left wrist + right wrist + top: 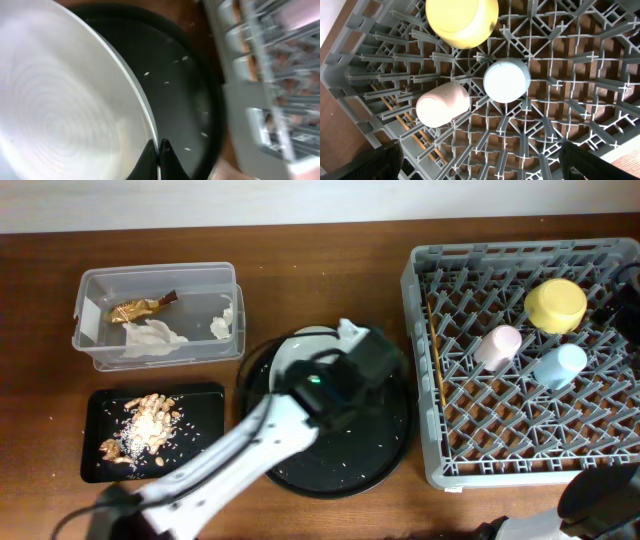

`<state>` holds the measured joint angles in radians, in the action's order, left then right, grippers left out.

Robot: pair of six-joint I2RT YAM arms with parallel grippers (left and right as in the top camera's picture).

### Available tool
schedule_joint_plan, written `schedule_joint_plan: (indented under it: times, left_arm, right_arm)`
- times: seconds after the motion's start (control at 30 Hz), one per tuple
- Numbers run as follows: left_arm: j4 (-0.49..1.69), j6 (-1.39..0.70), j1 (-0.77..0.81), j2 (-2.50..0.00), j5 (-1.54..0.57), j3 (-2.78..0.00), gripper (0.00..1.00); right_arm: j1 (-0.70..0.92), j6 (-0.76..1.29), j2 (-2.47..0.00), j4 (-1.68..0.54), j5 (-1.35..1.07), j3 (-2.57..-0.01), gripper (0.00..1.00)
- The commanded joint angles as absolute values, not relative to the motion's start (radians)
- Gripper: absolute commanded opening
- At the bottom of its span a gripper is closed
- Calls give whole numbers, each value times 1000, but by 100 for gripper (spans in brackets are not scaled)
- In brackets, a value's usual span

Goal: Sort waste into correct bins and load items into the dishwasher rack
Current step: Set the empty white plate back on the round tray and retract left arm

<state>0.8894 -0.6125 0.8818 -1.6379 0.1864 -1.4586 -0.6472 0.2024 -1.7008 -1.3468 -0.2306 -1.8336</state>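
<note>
The pale grey round plate (300,344) sits over the far-left part of the large round black tray (385,442), held at its rim. Only a thin edge pinch holds it, so it could pivot or slip as it travels right. It could also knock the upright pegs or the near wall of the large square grey plastic dishwasher rack (415,360) if it arrives flat rather than on edge. The rack already holds a yellow bowl (556,305), a pale pink cup (497,345), a light blue cup (559,364) and thin wooden chopsticks (434,360) along its left side, so the free slots lie nearer the camera.

The left gripper (159,150) is nearly closed, its two dark fingers clamped on the plate's rim with the black tray below. The right gripper (482,162) hangs over the rack with its fingers spread wide, holding nothing.
</note>
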Motion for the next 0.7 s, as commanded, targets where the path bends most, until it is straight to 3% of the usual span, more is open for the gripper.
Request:
schedule_joint_plan:
  times: [0.0,0.53,0.57,0.6,0.63,0.67]
  left_arm:
    - [882,-641,900,-1765,337,-1461,1]
    - [881,-641,900,-1913,271,-1461,1]
    - [881,-641,900,-1913,265,-1461,15]
    - [883,-641,900,-1913,265,-1461,47]
    - [883,-640,900,-1913,265,-1461,69]
    - [883,-641,900,-1913,264,-1461,72]
  right_arm:
    - [-643,199,-1694,-1347,-232,-1848,98]
    - [-643,199,-1694,-1347,-232,-1848,98]
    - [-643,199,-1694,-1347,-232,-1848,98]
    - [-643,199,-1694,-1347,-232,-1848,98]
    - [-643,200,-1694,-1347,-232,-1848,98]
    - [-643,199,-1694,-1347,-232,-1848,98]
